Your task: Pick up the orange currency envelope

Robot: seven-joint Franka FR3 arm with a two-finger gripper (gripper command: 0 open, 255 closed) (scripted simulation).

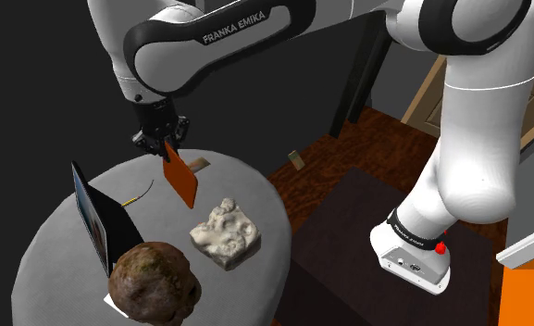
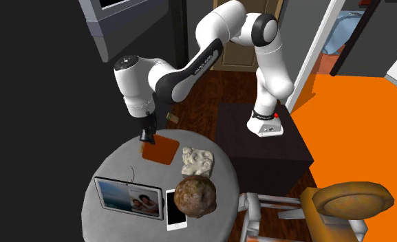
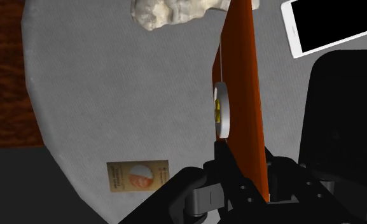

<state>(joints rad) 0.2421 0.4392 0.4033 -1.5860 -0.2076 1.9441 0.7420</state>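
Observation:
The orange envelope (image 1: 181,179) hangs edge-down above the round grey table (image 1: 43,245), clear of its surface, with my black gripper (image 1: 162,139) shut on its upper end. From the second exterior view the envelope (image 2: 159,148) shows its flat face below the gripper (image 2: 148,136). Seen from the wrist, the envelope (image 3: 241,95) runs away from the fingers (image 3: 221,159) edge-on, with a round button clasp on its side.
On the table lie a pale crumpled lump (image 1: 225,232), a brown rough ball (image 1: 154,282), a propped tablet (image 1: 98,222), a white phone (image 2: 176,210), a small card (image 3: 137,174) and a thin cable (image 1: 140,194). A wooden chair (image 2: 341,203) stands beside the table.

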